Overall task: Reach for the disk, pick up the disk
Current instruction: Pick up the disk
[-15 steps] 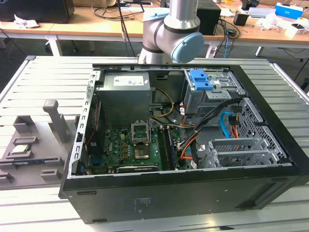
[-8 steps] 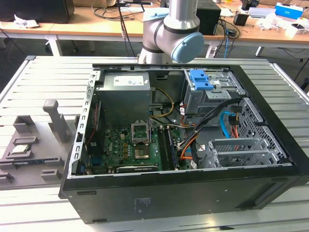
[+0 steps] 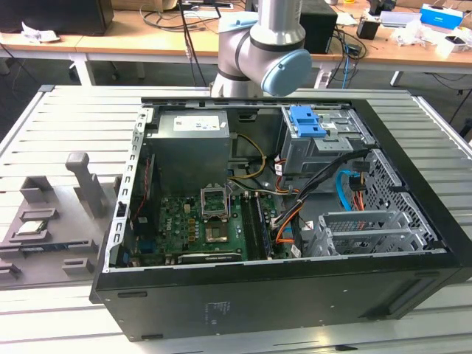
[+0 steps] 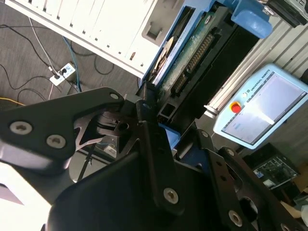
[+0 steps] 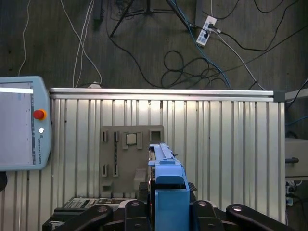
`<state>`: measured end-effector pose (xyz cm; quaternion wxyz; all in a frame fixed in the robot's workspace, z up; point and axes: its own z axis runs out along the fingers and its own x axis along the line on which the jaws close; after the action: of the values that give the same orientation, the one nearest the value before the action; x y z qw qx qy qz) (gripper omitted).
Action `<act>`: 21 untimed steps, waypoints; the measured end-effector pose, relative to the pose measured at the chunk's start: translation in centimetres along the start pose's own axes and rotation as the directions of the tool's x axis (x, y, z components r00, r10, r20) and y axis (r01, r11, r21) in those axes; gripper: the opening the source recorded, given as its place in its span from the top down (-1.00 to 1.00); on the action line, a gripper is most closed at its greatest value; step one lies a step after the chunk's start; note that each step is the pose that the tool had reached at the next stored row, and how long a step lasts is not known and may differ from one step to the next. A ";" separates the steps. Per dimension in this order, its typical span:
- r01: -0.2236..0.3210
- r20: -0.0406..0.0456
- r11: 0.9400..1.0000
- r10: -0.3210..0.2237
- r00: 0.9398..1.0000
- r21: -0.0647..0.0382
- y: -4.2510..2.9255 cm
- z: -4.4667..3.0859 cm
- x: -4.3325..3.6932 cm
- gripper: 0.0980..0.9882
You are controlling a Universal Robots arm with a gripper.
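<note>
The disk (image 4: pixel 192 53) is held edge-on between the black fingers of my gripper (image 4: pixel 155 115). Its green circuit-board side, connector row and a blue side rail face the second wrist view. In the first wrist view the disk's blue rail (image 5: pixel 168 190) stands up between the gripper's (image 5: pixel 168 207) two black linkages, high above the slatted table. The jaws are shut on the disk. In the exterior view the arm's grey and blue joint (image 3: pixel 259 53) hangs over the far edge of the open computer case (image 3: pixel 280 295).
The case holds a motherboard (image 3: pixel 210 225), a drive cage with a blue bracket (image 3: pixel 306 122) and a metal bay (image 3: pixel 365 230). A grey fixture (image 5: pixel 131 159) with a small square chip (image 5: pixel 131 139) lies on the slatted table (image 5: pixel 226 144). A teach pendant (image 5: pixel 19 122) lies at the table's end.
</note>
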<state>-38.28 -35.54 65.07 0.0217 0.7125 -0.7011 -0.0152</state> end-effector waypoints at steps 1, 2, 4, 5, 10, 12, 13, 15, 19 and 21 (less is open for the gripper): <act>0.000 0.000 1.000 0.000 1.000 0.000 -0.07 0.15 0.00 0.39; 0.000 0.000 1.000 0.000 1.000 0.000 -0.14 0.32 -0.01 0.39; 0.000 0.000 1.000 0.000 1.000 0.000 -0.22 0.57 -0.01 0.39; 0.000 0.000 1.000 0.000 1.000 0.000 -0.26 0.79 0.00 0.39; 0.000 0.000 1.000 0.000 1.000 0.000 -0.74 1.55 -0.01 0.39; 0.000 0.000 1.000 0.000 1.000 0.000 -1.20 1.71 0.00 0.39; 0.000 0.000 1.000 0.000 1.000 0.000 -1.52 1.82 0.00 0.39; 0.000 0.000 1.000 0.000 1.000 0.000 -1.98 1.99 0.01 0.39; 0.000 -0.001 1.000 0.000 1.000 -0.001 -3.08 2.41 0.03 0.39; 0.000 -0.001 1.000 0.000 1.000 -0.001 -3.63 2.63 0.03 0.39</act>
<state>-34.80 -35.54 62.26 0.0221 0.7125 -0.7012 -0.0152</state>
